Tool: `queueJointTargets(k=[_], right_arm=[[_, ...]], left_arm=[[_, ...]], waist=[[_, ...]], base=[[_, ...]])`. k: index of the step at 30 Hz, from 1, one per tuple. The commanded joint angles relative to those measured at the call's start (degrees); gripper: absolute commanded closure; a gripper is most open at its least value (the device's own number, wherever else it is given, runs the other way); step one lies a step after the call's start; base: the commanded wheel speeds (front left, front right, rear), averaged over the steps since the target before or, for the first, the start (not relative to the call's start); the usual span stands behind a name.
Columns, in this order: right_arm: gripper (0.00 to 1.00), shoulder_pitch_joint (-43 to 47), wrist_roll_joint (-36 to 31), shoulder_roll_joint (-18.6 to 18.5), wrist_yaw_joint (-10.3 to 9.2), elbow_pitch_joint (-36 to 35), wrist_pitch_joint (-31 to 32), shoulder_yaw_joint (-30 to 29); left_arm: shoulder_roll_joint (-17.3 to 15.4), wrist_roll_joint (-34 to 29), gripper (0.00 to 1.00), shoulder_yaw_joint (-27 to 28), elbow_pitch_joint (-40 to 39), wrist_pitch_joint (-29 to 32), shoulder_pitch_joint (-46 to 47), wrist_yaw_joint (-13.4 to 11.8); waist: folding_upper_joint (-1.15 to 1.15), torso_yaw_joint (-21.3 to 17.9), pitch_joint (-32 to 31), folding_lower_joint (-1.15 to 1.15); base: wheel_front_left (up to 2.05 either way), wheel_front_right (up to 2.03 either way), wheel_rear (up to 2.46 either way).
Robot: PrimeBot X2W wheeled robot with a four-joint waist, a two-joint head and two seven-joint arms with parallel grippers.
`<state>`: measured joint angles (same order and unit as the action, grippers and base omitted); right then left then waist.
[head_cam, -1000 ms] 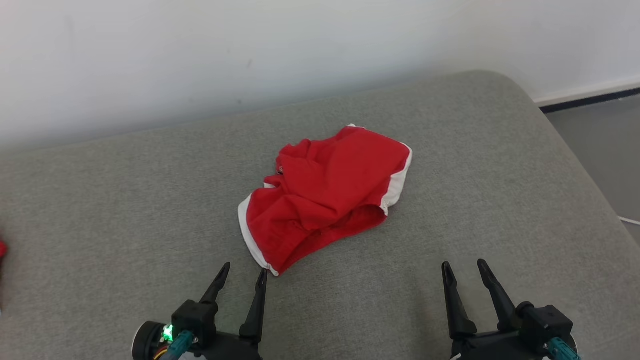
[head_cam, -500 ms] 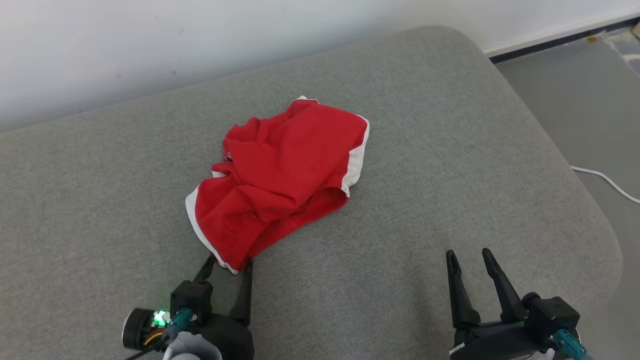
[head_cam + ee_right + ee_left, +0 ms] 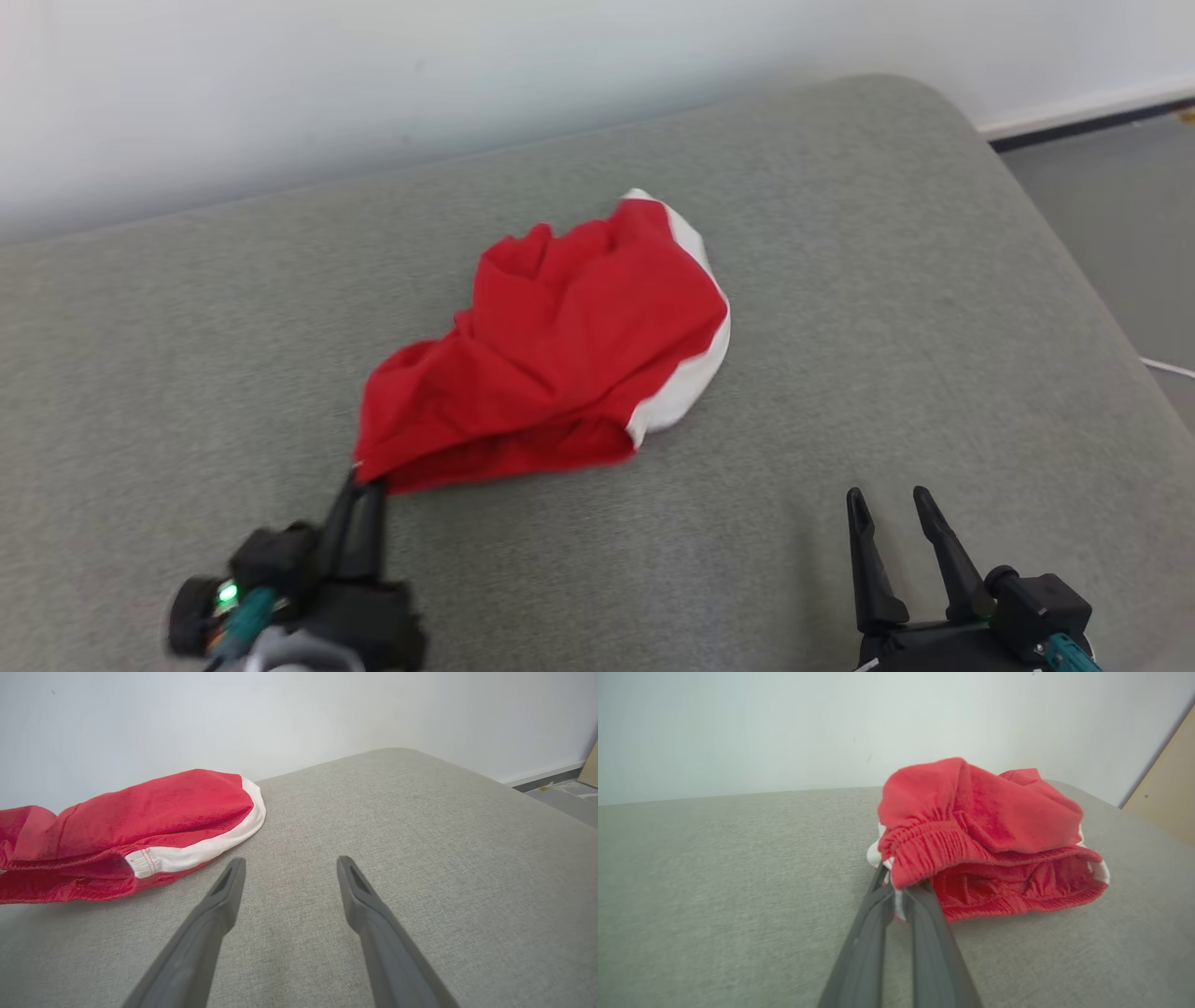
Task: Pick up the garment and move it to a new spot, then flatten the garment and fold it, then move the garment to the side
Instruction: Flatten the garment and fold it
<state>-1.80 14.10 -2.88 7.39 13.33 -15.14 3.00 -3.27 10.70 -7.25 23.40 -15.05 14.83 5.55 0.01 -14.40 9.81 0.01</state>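
Heaped near the middle of the grey seat (image 3: 934, 280): the garment (image 3: 569, 345), red shorts with white trim (image 3: 691, 392), crumpled and doubled over, with one near corner drawn out to a point toward the lower left.

Soft and light by the look of it. Likely to sag, stretch and trail rather than hold any shape, and to drag on the woven upholstery instead of sliding. Nothing fragile to fear.

Best taken by the gathered elastic waistband (image 3: 924, 849) or a trimmed hem, for the thicker layers and firmer bite there. Better avoided: a single thin ply, apt to slip out.

Clamped on that near corner, right by the waistband: the left gripper (image 3: 359, 485), jaws pressed together on a fold of red and white cloth, plain in the left wrist view.

Judged as the start of the first step, picking up for the move to a new spot. Flattening and folding not yet begun. Worth lifting high enough to clear the trailing bulk, or expect a drag across the seat.

Low at the lower right, well apart from the shorts and touching nothing: the right gripper (image 3: 887, 495), jaws spread wide above bare upholstery.

Behind the seat, a pale wall (image 3: 280, 93). Off its right end, grey floor (image 3: 1102, 187) with a white cable (image 3: 1167, 366).
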Motion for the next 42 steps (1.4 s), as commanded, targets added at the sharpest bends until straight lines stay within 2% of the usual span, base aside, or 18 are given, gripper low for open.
queueJointTargets(k=[1, 7, 12, 13, 14, 20, 25, 30, 37, 42], right_arm=[[0.00, 0.5, 0.2, 0.0, 0.20, -0.1, 0.0, 0.1], [0.00, 0.6, 0.5, 0.0, 0.20, 0.3, 0.0, 1.3], [0.00, 1.2, 0.2, 0.0, 0.20, 0.6, 0.0, 1.2], [0.00, 1.4, 0.1, 0.0, 0.20, 0.7, 0.0, 1.1], [0.00, 1.6, 0.0, 0.0, 0.20, 0.7, 0.0, 0.8], [0.00, 2.2, 0.1, 0.0, 0.20, 0.9, 0.0, 0.7], [0.00, 2.7, 0.7, 0.0, 0.20, 0.7, 0.0, 1.1], [0.00, 2.8, 0.8, 0.0, 0.20, 0.9, 0.0, 1.7], [0.00, 1.2, 0.0, 0.0, 0.20, 0.9, 0.0, 2.1], [0.00, 0.7, 0.2, 0.0, 0.20, 0.9, 0.0, 1.7]], left_arm=[[-1.0, 0.3, 1.00, 0.9, -0.5, -0.2, -1.4, 0.0], [-6.2, -0.4, 1.00, 7.3, -2.8, -0.2, -6.3, 0.0], [-5.6, -0.1, 1.00, 8.4, 0.4, -0.2, -6.2, 0.4], [-5.4, -0.1, 0.55, 8.3, 1.1, -0.2, -5.9, 0.3], [-5.1, -0.1, 0.00, 8.2, 2.2, -0.1, -5.7, 0.4], [-3.2, 0.6, 0.00, 7.9, 4.3, -0.2, -7.5, 1.0], [-1.7, 0.1, 0.00, 7.4, 0.9, -0.2, -11.4, 1.5], [-0.5, -0.7, 0.00, 2.7, -2.3, -0.2, -14.0, 1.8], [0.2, 0.8, 0.00, -5.7, -0.9, -0.2, -10.5, 1.9], [0.3, 1.5, 0.00, -9.3, 0.9, -0.1, -7.5, 1.9]], waist=[[-0.01, 3.3, -1.5, -0.01], [-0.01, 7.1, -2.6, -0.01], [-0.01, 8.1, -3.2, -0.01], [-0.01, 8.4, -3.4, -0.01], [-0.01, 8.7, -3.6, -0.01], [-0.01, 10.3, -4.6, -0.01], [-0.01, 11.3, -5.1, -0.01], [-0.01, 11.6, -5.1, -0.01], [-0.01, 8.8, -3.7, -0.01], [-0.01, 6.1, -2.7, -0.01]], base=[[0.00, 0.00, 0.00], [0.00, 0.00, 0.00], [0.00, 0.00, 0.00], [0.00, 0.00, 0.00], [0.00, 0.00, 0.00], [0.00, 0.00, 0.00], [0.00, 0.00, 0.00], [0.00, 0.00, 0.00], [0.00, 0.00, 0.00], [0.00, 0.00, 0.00]])
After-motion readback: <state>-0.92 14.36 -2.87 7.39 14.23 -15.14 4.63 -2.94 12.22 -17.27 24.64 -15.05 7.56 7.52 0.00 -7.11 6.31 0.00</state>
